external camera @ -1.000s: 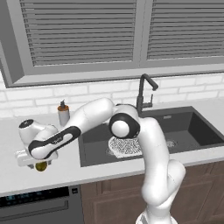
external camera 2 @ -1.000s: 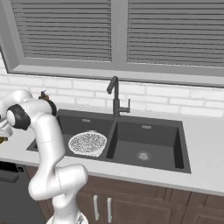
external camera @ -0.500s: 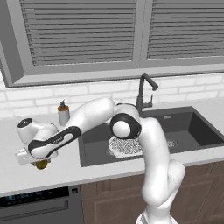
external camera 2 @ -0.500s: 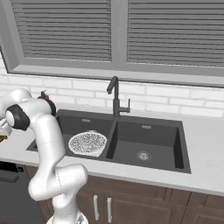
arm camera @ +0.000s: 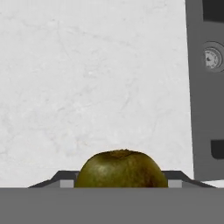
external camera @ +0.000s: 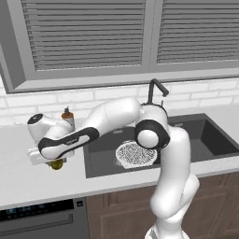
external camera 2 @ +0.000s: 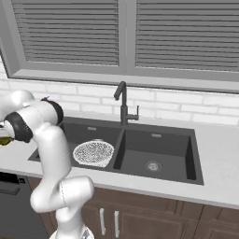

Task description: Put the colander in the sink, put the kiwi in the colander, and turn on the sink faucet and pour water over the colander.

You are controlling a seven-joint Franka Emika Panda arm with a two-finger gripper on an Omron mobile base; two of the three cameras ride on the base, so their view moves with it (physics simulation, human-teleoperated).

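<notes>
My gripper point(external camera: 56, 161) is shut on the kiwi point(external camera: 57, 164), a small olive-brown fruit held just above the counter to the left of the sink point(external camera: 99, 164). In the hand view the kiwi point(arm camera: 120, 169) sits low in the middle between the fingers, with pale counter well below it. From the right base view the kiwi point(external camera 2: 4, 141) shows at the left edge. The white perforated colander point(external camera: 135, 153) lies in the left basin point(external camera 2: 56, 144), also seen as the colander point(external camera 2: 93, 151). The faucet point(external camera: 156, 91) point(external camera 2: 122, 100) stands behind the divider, and no water runs.
A small soap dispenser bottle point(external camera: 68, 116) stands on the counter behind my hand. A dark appliance front point(external camera: 37, 219) sits under the counter at left, and the grey sink with a round drain point(arm camera: 211, 58) shows in the hand view. The right basin point(external camera 2: 158, 149) holds only its drain.
My gripper has risen a little and moved right toward the sink with the kiwi in it. The colander stays in the left basin.
</notes>
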